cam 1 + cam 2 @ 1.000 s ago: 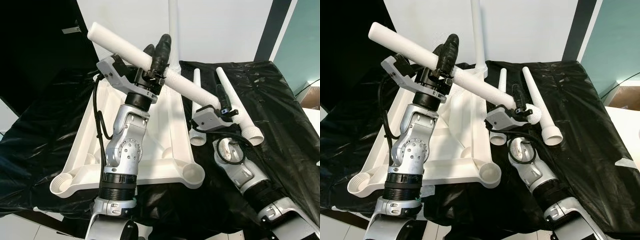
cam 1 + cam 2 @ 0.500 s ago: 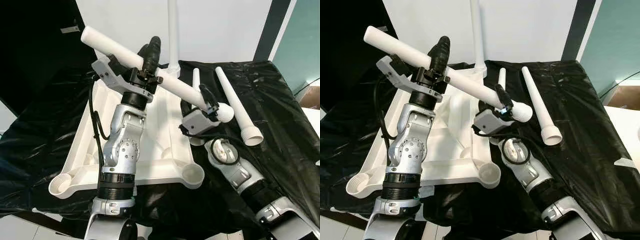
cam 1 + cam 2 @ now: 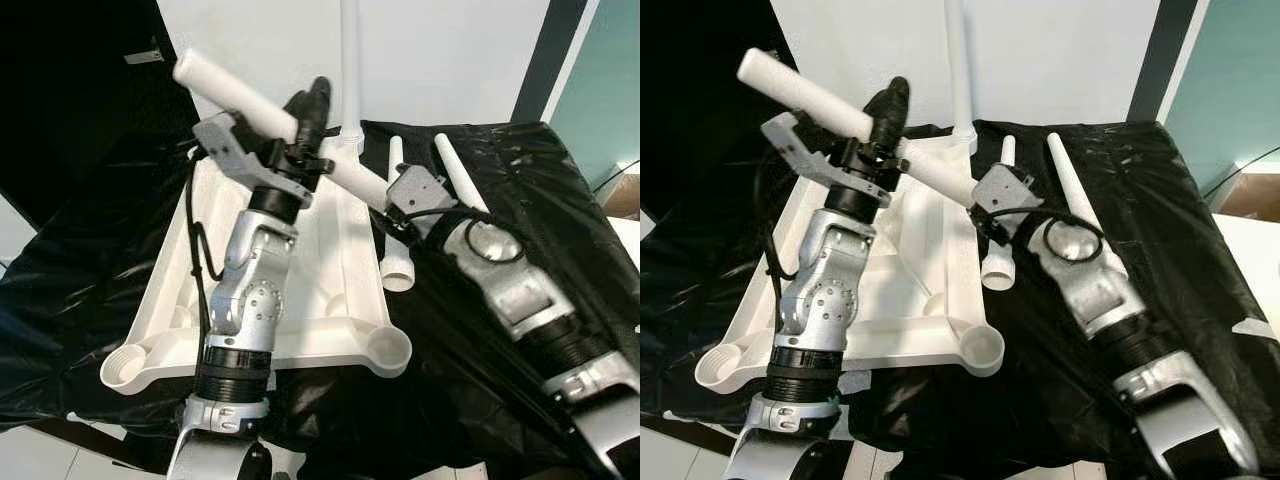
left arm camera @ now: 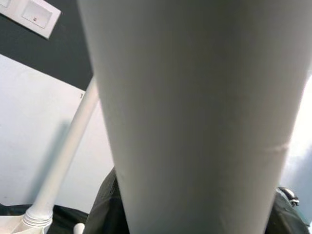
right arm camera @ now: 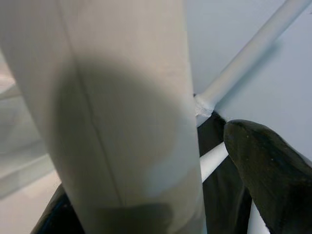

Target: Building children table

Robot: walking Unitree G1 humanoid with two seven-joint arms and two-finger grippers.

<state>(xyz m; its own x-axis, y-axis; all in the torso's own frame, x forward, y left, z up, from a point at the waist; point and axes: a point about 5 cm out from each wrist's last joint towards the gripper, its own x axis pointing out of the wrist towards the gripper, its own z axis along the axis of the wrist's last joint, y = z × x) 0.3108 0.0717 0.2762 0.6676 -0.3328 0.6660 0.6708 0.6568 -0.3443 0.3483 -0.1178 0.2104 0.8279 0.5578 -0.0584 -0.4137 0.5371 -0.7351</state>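
My left gripper pinches white table leg, holding it slanted above upturned tabletop. My right gripper at leg's lower end; grip there, cannot tell. Two spare legs lie on black-covered bench.

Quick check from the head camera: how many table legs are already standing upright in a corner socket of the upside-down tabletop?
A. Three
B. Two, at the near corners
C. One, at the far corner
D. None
C. One upright leg stands in the far corner of the tabletop; both near corner sockets are empty, two more legs lie on the black cover, and the left gripper holds another.
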